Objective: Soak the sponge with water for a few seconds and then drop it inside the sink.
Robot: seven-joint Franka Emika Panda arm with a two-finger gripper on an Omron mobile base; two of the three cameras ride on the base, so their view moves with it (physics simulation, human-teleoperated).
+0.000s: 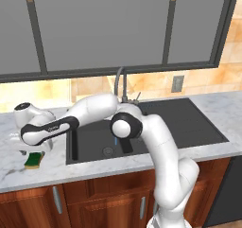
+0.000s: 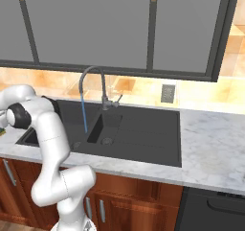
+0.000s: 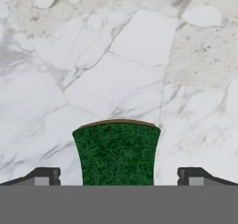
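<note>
The fingers (image 3: 119, 176) stand wide apart, grasping nothing, with the sponge (image 3: 116, 153) between them on the marble worktop (image 3: 139, 65) (green side up). A shallow or off-centre squeeze could let it slip free.

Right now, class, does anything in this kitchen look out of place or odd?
Mildly odd: water runs from the faucet into the sink with nothing under it. The sponge lies flat on the counter, green side up, between the gripper's open jaws. Nothing spilled.
</note>
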